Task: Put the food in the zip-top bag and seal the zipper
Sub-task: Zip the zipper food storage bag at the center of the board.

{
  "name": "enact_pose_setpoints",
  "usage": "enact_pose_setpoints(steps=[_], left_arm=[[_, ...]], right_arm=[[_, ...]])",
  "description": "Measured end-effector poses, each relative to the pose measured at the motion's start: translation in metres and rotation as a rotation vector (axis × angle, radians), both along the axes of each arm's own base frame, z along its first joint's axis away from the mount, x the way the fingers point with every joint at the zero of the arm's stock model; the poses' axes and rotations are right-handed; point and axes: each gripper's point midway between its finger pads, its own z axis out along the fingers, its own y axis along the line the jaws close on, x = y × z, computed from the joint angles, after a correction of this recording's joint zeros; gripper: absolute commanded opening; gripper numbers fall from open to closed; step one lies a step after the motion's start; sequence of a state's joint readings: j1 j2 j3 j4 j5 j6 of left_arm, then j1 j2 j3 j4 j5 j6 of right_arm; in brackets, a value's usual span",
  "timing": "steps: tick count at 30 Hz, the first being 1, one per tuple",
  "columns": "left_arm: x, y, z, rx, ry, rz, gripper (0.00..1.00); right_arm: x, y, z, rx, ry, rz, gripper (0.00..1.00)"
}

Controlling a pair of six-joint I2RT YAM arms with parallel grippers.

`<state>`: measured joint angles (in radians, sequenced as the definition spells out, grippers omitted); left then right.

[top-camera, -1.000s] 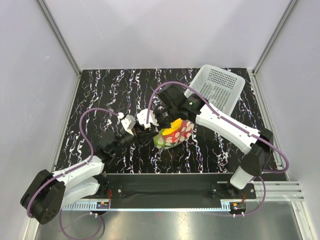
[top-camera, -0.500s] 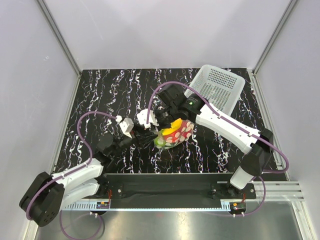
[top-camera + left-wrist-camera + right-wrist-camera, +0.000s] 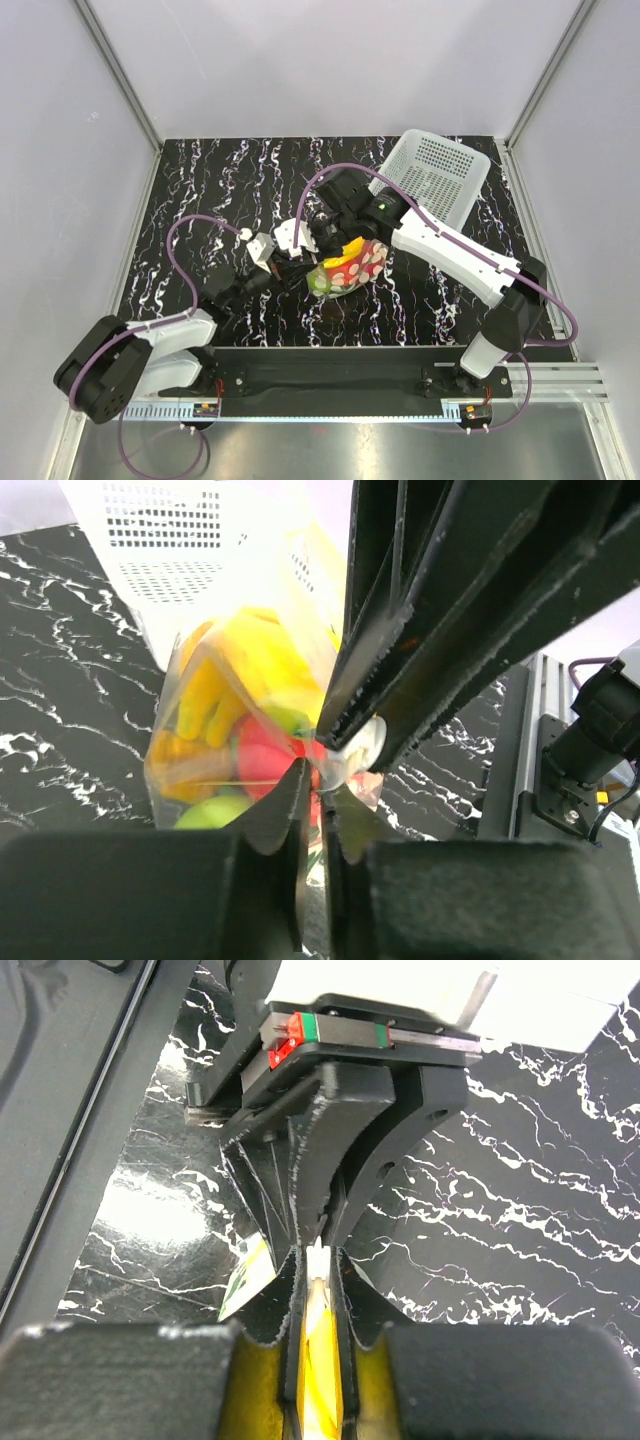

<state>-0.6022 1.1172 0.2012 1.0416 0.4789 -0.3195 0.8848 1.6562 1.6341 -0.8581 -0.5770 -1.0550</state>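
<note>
Black marbled bench [image 3: 200, 200] under plain white walls, a white basket [image 3: 435, 170] tipped at the far right corner, and all the action is packed into the middle. The zip-top bag [image 3: 350, 268] lies just right of centre, and the food looks to be inside it: the yellow banana bunch [image 3: 250, 670] shows through the film, with a red fruit [image 3: 265, 765] and a green fruit [image 3: 210, 815] below it. I count 3 pieces clearly; the 4th I cannot make out. Now the 2 arms meet nose to nose at the bag's mouth. The left gripper [image 3: 315, 810] is clenched on a thin fold of clear film at the bag's near edge, its fingers almost touching. The right gripper [image 3: 318, 1280] comes from the opposite side and is pinched tight on the same edge, with a pale strip that I take for the zipper [image 3: 315, 1260] caught between its pads and yellow showing behind. It reads as an anchor-and-press hold, one side steadying the limp pouch so the other can squeeze the strip shut. Whether the seal has caught along its whole length I cannot tell, as the fingers hide most of it. The risk, to my eye, is film bunching.
</note>
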Motion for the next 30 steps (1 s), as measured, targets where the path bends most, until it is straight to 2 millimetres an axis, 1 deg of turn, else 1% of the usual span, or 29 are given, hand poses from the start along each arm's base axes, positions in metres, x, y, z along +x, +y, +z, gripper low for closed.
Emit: enact_pose_setpoints(steps=[4,6,10,16,20,25,30], left_arm=[[0.002,-0.002,0.004,-0.029,0.0,-0.005,0.09],[0.001,-0.003,0.006,-0.037,-0.003,-0.007,0.0],[-0.001,-0.001,0.007,-0.031,-0.007,-0.008,0.0],[-0.006,0.004,0.018,-0.03,-0.037,0.001,0.0],[-0.009,0.008,0.021,-0.031,-0.046,0.007,0.0],[-0.01,0.01,0.022,-0.025,-0.047,0.017,0.0],[-0.012,0.015,0.021,-0.022,-0.049,0.039,0.0]], right_arm=[[-0.001,-0.001,-0.001,-0.003,0.003,0.0,0.0],[-0.001,-0.001,0.0,-0.002,0.002,0.0,0.0],[-0.001,0.0,0.001,0.001,0.0,0.001,0.0],[-0.001,-0.001,0.005,0.009,-0.007,0.0,0.0],[-0.002,-0.006,0.009,0.018,-0.014,-0.005,0.0],[-0.001,-0.012,0.008,0.03,-0.015,-0.015,0.0],[0.001,-0.014,0.007,0.033,-0.01,-0.022,0.0]])
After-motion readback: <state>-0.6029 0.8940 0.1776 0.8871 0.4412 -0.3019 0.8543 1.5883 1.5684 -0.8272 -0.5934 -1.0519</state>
